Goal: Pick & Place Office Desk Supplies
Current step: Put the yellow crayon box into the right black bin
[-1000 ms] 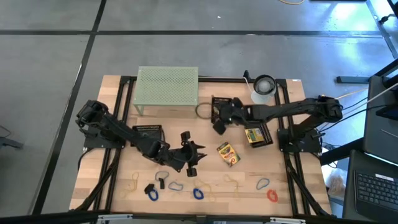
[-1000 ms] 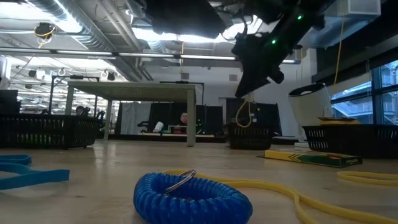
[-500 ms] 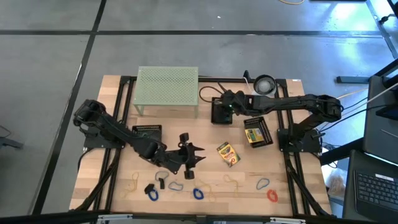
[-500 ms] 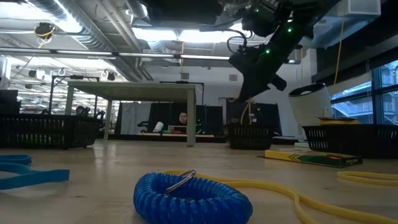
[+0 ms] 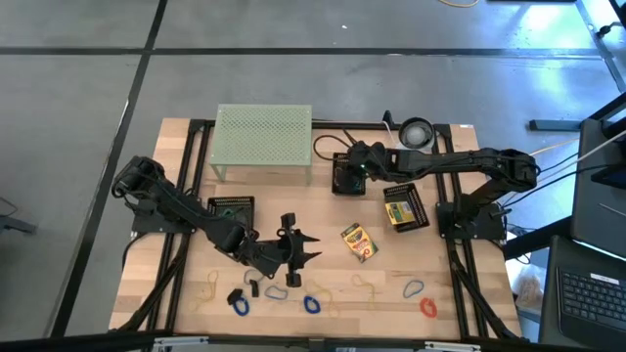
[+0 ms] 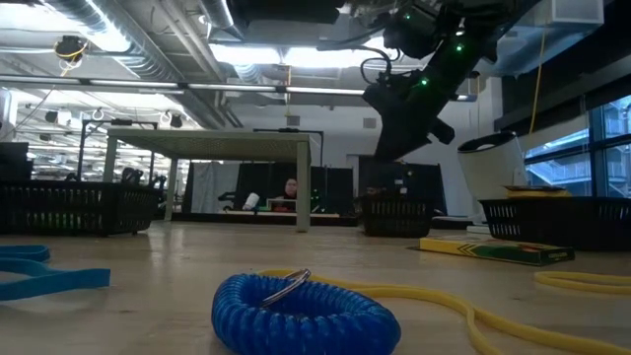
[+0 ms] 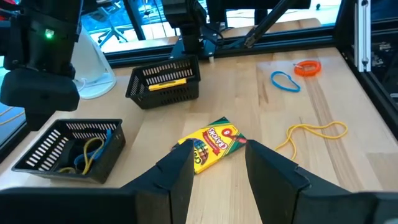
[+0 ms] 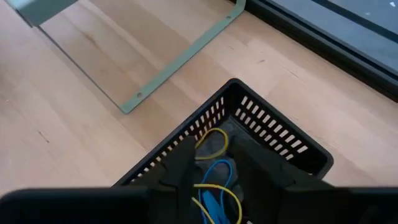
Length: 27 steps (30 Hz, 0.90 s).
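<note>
Left wrist view shows the left gripper [image 7: 214,168] with its two dark fingers parted and nothing between them, aimed at the loose crayon box [image 7: 212,144], which lies flat on the table [image 7: 348,180] just ahead. The box's long axis runs aslant to the gap between the fingers, so the wrist would likely need a turn before closing across the narrow sides. From above, the left gripper [image 5: 290,246] sits just beside that crayon box [image 5: 359,242], on the side away from the second crayon box [image 5: 398,211], which rests in a black basket [image 5: 418,209] farther off. The left arm is plainly the nearer one. The right gripper [image 5: 354,161] hangs over a small black basket [image 8: 283,139] well apart from the loose box; its fingers stand slightly parted with nothing visibly held, and yellow and blue bands [image 8: 211,186] lie inside below them. Bare wood surrounds the loose box, with a yellow rubber band [image 7: 314,132] near.
</note>
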Motion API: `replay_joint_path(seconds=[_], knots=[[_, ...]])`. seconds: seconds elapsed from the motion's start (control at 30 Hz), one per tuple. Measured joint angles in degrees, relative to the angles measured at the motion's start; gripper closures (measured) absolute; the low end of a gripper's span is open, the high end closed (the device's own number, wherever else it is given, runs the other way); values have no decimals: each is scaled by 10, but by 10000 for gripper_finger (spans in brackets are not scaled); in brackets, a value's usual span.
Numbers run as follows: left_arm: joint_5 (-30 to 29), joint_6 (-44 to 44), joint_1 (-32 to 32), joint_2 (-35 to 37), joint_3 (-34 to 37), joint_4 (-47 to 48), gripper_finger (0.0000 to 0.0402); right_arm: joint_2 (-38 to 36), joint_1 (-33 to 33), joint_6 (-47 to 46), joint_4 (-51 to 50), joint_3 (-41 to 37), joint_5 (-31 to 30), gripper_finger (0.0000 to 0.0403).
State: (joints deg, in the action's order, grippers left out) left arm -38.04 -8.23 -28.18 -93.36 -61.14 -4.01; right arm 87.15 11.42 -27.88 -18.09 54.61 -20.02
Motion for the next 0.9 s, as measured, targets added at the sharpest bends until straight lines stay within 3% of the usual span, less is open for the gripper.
replay_joint_path(seconds=[0.07,0.17,0.33,0.6,0.9], knots=[[0,0,0,0,0,0,263,0,0,3,-3,0,10,266],[0,0,0,0,0,0,263,-10,0,2,-20,0,74,244],[-1,0,2,0,0,0,263,-47,-8,-2,-77,0,163,235],[-8,-44,33,-11,-1,2,258,-94,-79,-43,-172,0,151,252],[22,-47,63,-54,0,-15,205,-87,-196,-109,-214,0,105,268]])
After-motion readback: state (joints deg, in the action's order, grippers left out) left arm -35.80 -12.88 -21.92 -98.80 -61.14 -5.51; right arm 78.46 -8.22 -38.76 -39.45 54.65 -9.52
